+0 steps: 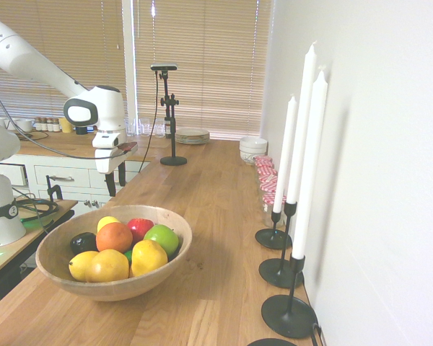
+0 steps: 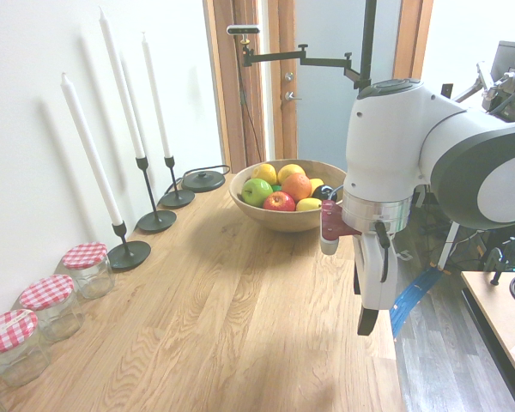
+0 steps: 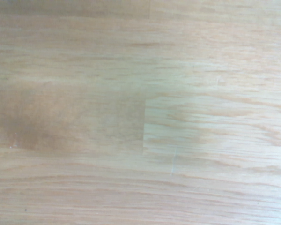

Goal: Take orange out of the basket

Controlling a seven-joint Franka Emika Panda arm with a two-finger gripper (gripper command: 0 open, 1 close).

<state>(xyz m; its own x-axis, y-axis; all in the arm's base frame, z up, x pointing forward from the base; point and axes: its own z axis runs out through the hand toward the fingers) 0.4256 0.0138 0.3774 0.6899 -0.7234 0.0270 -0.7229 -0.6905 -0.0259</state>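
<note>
The orange [image 1: 114, 236] [image 2: 296, 186] lies on top of the other fruit in the wooden basket [image 1: 123, 288] [image 2: 279, 221], which stands on the long wooden counter. Around it lie a red apple [image 1: 139, 227], a green apple [image 1: 162, 238], yellow fruits [image 1: 108, 265] and a dark fruit [image 1: 83, 241]. My gripper [image 1: 116, 183] [image 2: 366, 319] hangs open and empty above the counter's edge. It points down, well short of the basket and low over the counter. The wrist view shows only bare wood [image 3: 140, 112].
Tall white candles in black holders [image 1: 285, 216] [image 2: 129, 253] line the wall beside the basket. Jars with red checked lids [image 2: 86, 266] stand along the same wall. A stack of plates [image 1: 192, 135] and white bowls [image 1: 252, 148] sit at the counter's far end.
</note>
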